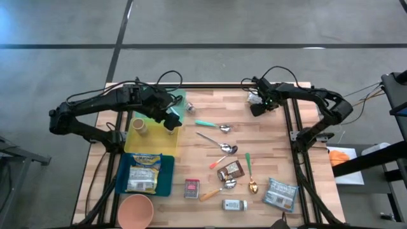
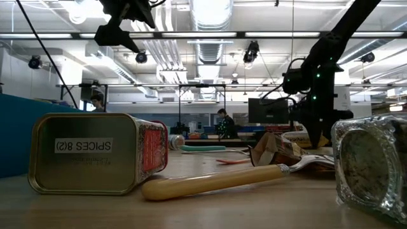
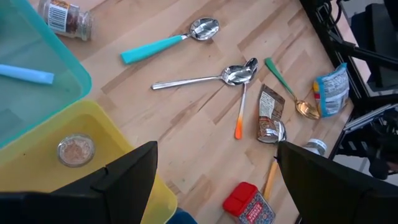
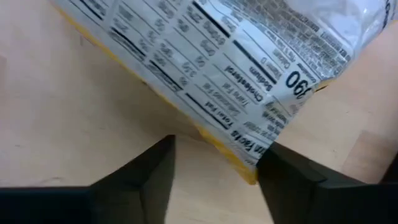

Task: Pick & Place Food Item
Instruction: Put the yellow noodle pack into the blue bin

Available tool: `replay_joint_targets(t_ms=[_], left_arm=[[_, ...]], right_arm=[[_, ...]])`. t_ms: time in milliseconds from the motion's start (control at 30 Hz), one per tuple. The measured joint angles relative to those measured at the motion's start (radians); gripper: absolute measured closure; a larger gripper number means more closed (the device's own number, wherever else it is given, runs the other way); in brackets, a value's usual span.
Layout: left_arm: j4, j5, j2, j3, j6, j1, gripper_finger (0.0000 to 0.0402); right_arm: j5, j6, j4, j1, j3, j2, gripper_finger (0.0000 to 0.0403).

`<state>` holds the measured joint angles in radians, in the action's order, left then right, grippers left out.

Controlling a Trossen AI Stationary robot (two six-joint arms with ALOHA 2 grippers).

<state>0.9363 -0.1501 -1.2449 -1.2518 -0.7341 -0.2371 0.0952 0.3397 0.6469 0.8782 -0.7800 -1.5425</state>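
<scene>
The right pincer (image 4: 214, 158) hangs low at the tabletop's (image 1: 273, 137) far right corner, its fingers spread on either side of the yellow edge of a crinkly white-and-yellow foil snack packet (image 4: 249, 68). The packet looks light, soft and slippery, so pinching that edge seam seems best. It lies flat, long axis slanting across the wrist view. The left pincer (image 3: 214, 180) waits spread above the yellow bin (image 1: 156, 143).

The worktop (image 1: 267, 137) is pale matt butcher-block wood with visible grain. The snack bag (image 4: 249, 68) looks like glossy, crinkled printed film, and the spoons (image 3: 205, 78) have polished metal bowls, some with smooth plastic handles. The spice tin (image 2: 95, 152) is dull brushed metal.
</scene>
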Motion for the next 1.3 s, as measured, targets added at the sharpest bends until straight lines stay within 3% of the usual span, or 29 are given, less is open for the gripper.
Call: replay_joint_targets(t_ms=[333,700,933,1133,1300], left_arm=[[0.0,0.0,0.0,0.0,-0.007,0.0,0.0064],[0.0,0.0,0.0,0.0,-0.007,0.0,0.0064],[-0.015,0.0,0.0,0.0,0.039,0.001,0.0064],[-0.122,0.001,-0.001,0.0,0.146,0.001,0.0064],[-0.265,0.004,-0.003,0.0,0.228,0.004,0.0064]], right_arm=[[0.0,-0.031,-0.002,0.0,0.0,0.028,0.0383],[-0.132,-0.002,0.007,-0.006,0.0,0.093,0.0395],[-0.309,0.064,0.001,-0.037,-0.001,0.269,0.0395],[-0.459,0.151,-0.003,-0.079,-0.001,0.443,0.0395],[-0.495,0.258,-0.045,-0.141,-0.001,0.559,0.0395]])
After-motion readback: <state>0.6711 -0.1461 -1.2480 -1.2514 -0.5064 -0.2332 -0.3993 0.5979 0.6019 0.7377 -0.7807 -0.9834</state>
